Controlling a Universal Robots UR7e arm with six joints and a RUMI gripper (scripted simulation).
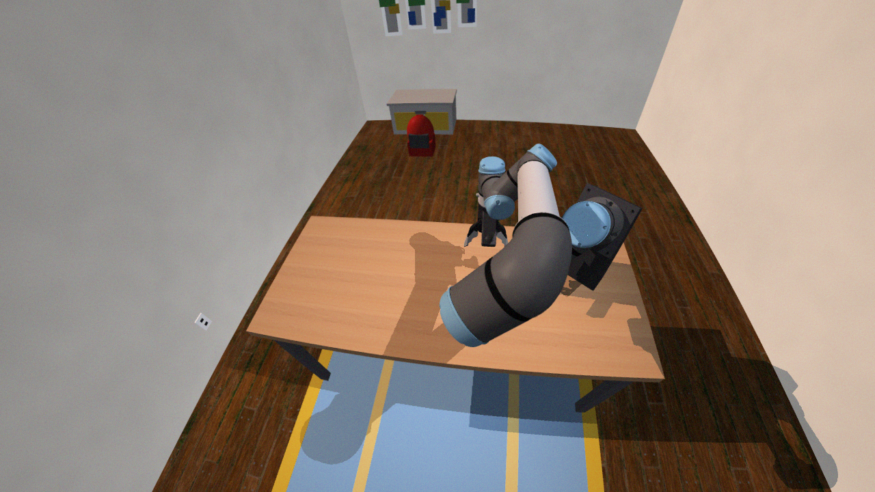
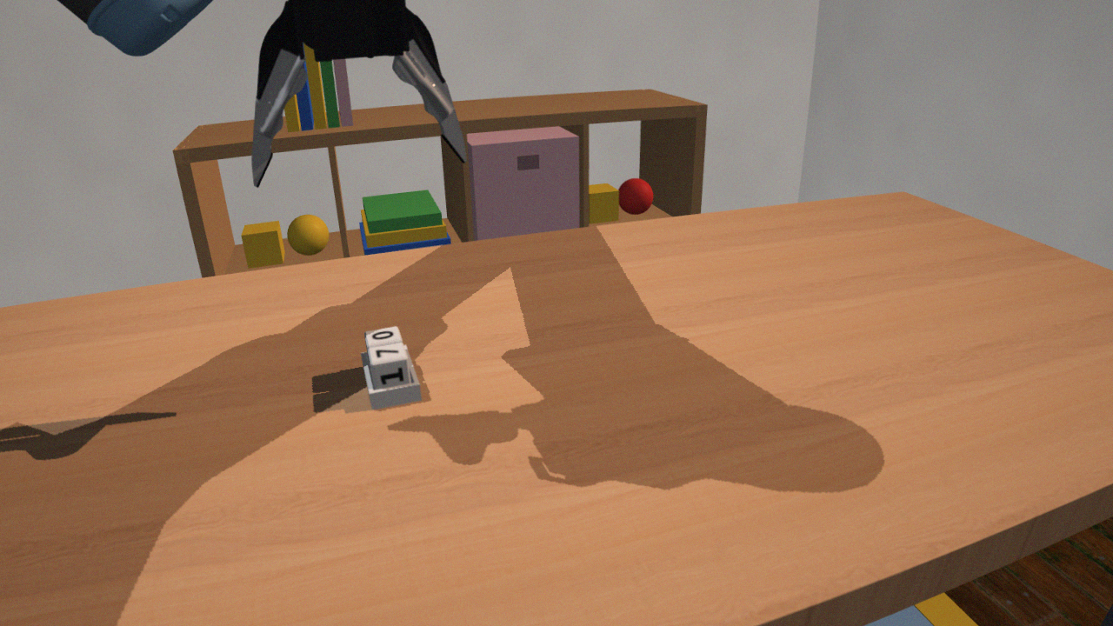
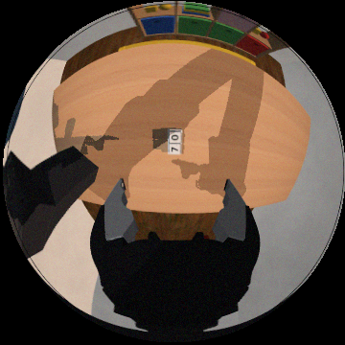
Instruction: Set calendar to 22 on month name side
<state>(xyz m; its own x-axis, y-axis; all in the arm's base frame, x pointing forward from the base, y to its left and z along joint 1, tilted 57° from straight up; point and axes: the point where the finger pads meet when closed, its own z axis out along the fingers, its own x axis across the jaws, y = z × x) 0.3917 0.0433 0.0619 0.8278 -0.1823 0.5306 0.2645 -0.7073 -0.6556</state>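
2 cubes sit in tray below wide-open gripper

The gripper [image 1: 486,242] [image 2: 359,172] [image 3: 174,180] hangs above the tabletop [image 1: 342,275] [image 2: 895,327] [image 3: 273,168], its 2 fingers spread wide with nothing between them. In the exterior view they point downward, well apart from the calendar.

The calendar's small grey tray [image 2: 396,395] rests on the tabletop, partly edged by shadow. It carries 2 white cubes, 1 beside the other in a row. The nearer cube [image 2: 389,367] [image 3: 174,149] has a 7 on its top face and a 1 on the side turned to the exterior camera, the 1 lying on its side. The farther cube [image 2: 383,336] [image 3: 175,136] shows a 0 on top. The month's name cannot be made out, and neither can the faces on the tray's far side. In the top view the arm [image 1: 519,269] hides the calendar.

Behind the tabletop in the exterior view stands a wooden shelf [image 2: 576,104]. It holds a pink box [image 2: 523,190], 2 yellow blocks, a yellow ball [image 2: 308,234] and a red ball [image 2: 636,196]. A red backpack [image 1: 420,131] stands on the floor in the top view.
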